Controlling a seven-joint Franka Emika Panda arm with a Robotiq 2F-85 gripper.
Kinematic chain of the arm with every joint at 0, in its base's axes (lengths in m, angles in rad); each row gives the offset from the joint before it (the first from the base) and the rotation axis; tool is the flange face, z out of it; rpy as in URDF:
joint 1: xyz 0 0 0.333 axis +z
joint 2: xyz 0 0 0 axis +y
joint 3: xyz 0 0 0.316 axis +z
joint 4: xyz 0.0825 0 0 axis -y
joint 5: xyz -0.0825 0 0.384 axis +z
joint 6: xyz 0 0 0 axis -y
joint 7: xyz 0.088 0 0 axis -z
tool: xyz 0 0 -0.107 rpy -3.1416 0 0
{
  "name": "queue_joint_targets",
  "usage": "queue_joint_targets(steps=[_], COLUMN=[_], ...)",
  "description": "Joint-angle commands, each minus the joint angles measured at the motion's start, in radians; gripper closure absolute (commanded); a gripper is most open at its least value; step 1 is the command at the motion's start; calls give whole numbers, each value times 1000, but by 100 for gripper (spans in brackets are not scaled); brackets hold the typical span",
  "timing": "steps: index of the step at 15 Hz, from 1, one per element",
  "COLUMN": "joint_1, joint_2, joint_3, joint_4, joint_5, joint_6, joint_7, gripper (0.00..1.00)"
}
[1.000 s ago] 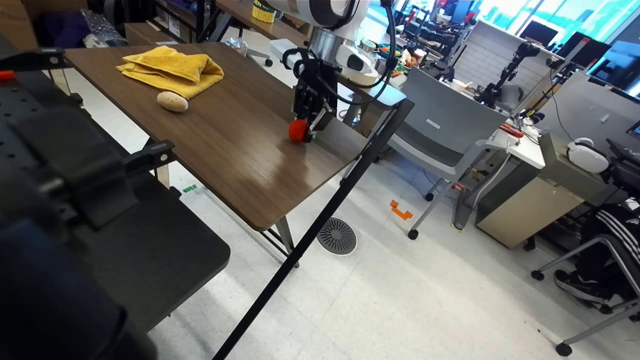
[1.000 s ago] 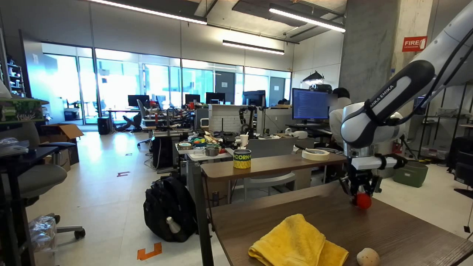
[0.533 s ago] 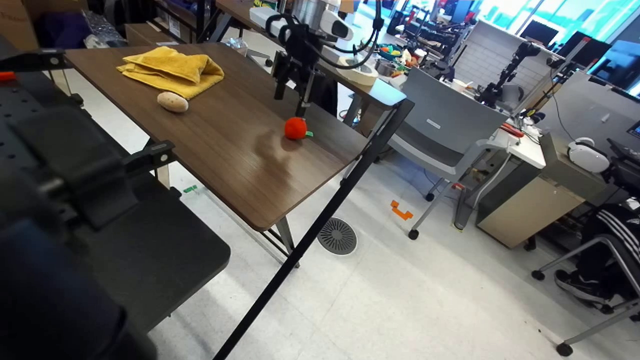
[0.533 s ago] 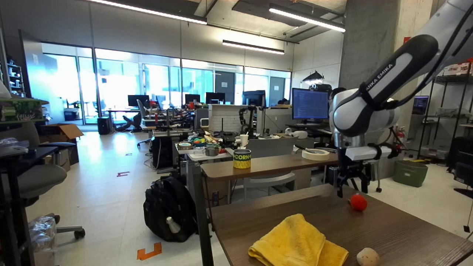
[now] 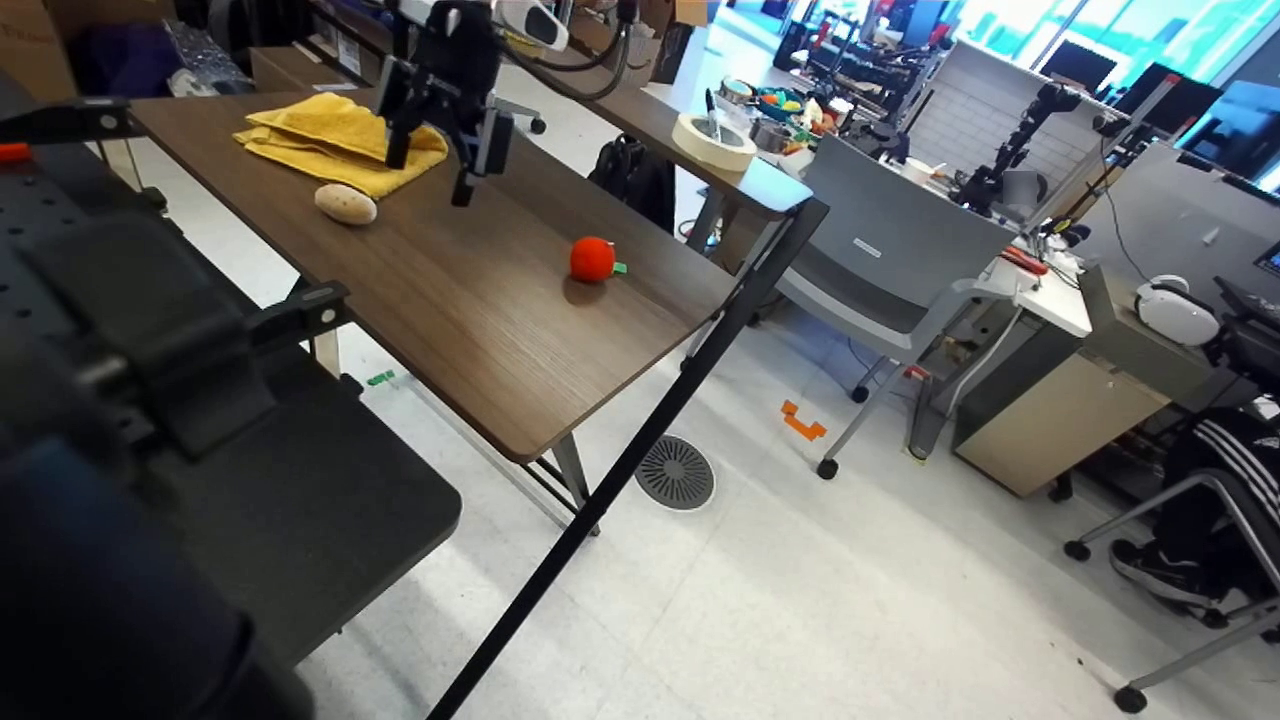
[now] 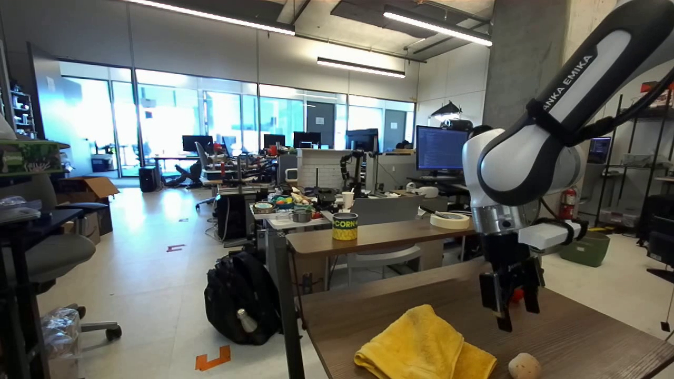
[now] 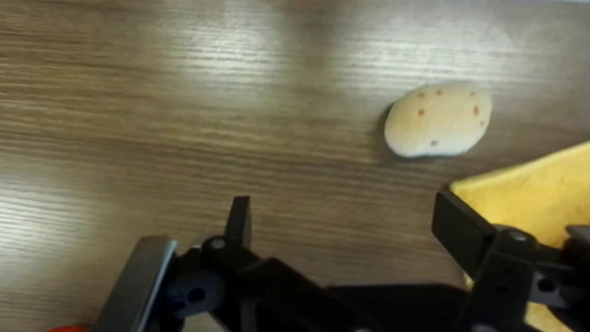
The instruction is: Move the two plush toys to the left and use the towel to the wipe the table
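My gripper is open above the table, nothing between its fingers. The beige plush toy lies ahead of the fingertips in the wrist view, apart from them. Behind the right-hand finger shows a corner of the yellow towel; the towel lies folded on the tabletop beside the beige toy. Farther along sits the red-orange plush toy, partly hidden by the gripper in an exterior view; only a sliver of this red toy enters the wrist view.
A raised narrow shelf runs along one table side, carrying a tape roll and a yellow can. A dark post stands by the table's corner. A grey chair and a black backpack are on the floor nearby.
The gripper has opened and let go of the red-orange toy, which stays on the table. The arm has since moved away from it toward the beige toy and towel.
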Motion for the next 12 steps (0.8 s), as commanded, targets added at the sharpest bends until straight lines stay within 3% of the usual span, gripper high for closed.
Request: queue_joint_targets(steps=[1, 5, 6, 7, 9, 12], joint_1=[9, 16, 18, 21, 19, 12], joint_2=[-53, -49, -51, -51, -56, -69], joint_3=[46, 86, 93, 97, 106, 113], joint_4=[-132, -193, -207, -217, -234, -255], joint_5=[-51, -89, -96, -103, -110, -109], joint_6=[67, 134, 149, 157, 168, 185], joint_7=[-106, -171, -183, -194, -214, -238], gripper=[0, 0, 8, 28, 32, 55])
